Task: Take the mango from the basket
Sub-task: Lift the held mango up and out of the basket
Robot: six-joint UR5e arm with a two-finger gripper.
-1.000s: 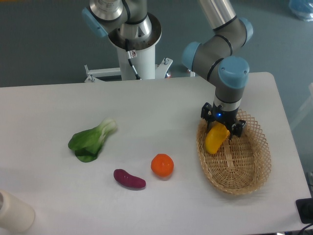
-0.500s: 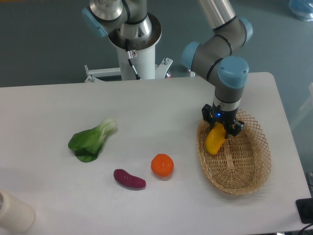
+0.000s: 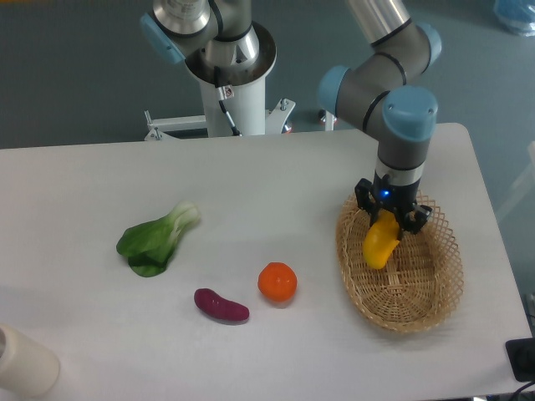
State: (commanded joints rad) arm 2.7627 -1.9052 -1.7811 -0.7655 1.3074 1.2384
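1. Mango (image 3: 378, 244), yellow and oblong, hangs tilted over the upper half of the basket (image 3: 435, 292), its upper end caught in the gripper (image 3: 391, 224) and its lower end pointing down and to the left toward the woven floor.
2. Whether the lower tip of the fruit touches the weave cannot be told from this view.
3. The black jaws are clamped on the top of the mango, one on each side of it, with a small blue light glowing on the gripper body just above.
4. The arm (image 3: 407, 125) comes down from the top edge of the picture, its grey and light-blue wrist standing upright over the far rim of the basket.
5. The basket is a light tan wicker oval with a scalloped open rim, lying near the right edge of the table (image 3: 251, 192), closer to the front right corner than to the back one.
6. An orange (image 3: 277, 281) sits near the middle of the table towards its front edge, well apart from the basket.
7. A purple sweet potato (image 3: 221, 305) lies just left of the orange.
8. A green bok choy (image 3: 155, 240) lies further left, towards the left side of the table.
9. A cream cylinder (image 3: 23, 362) shows at the front left corner.
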